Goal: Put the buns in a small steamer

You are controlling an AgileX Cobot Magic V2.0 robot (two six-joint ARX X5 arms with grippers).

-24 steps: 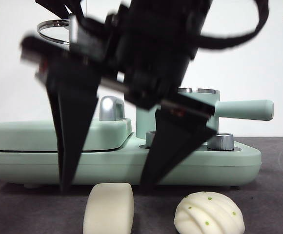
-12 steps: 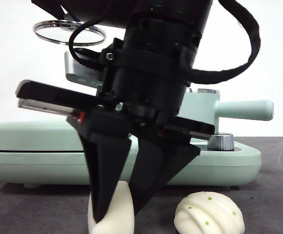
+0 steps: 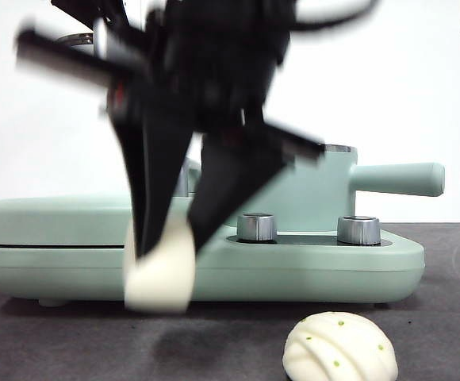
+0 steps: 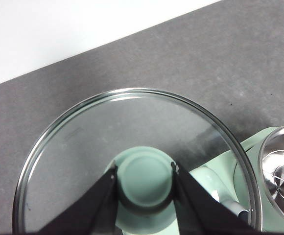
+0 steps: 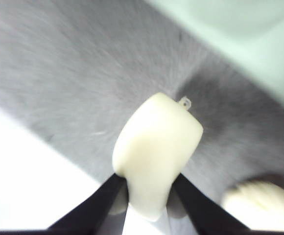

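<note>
My right gripper (image 3: pixel 169 242) is shut on the smooth loaf-shaped bun (image 3: pixel 160 274) and holds it in the air above the dark table, in front of the appliance. The right wrist view shows that bun (image 5: pixel 156 152) upright between the jaws of the gripper (image 5: pixel 149 198). The grooved bun with green specks (image 3: pixel 339 349) lies on the table to the right; it is blurred in the right wrist view (image 5: pixel 259 205). The mint-green steamer pot (image 3: pixel 317 190) stands behind, its steel rim (image 4: pixel 281 166) uncovered. My left gripper (image 4: pixel 144 188) is shut on the green knob of the glass lid (image 4: pixel 83 156), held up high.
The flat mint-green griddle (image 3: pixel 71 222) sits left of the pot on a shared base (image 3: pixel 325 266) with two steel knobs (image 3: pixel 255 226). The pot's straight handle (image 3: pixel 396 178) points right. A white wall stands behind.
My right gripper came down over the loaf bun, shut on it and lifted it off the table, up and a little left. The grooved bun has not moved.
</note>
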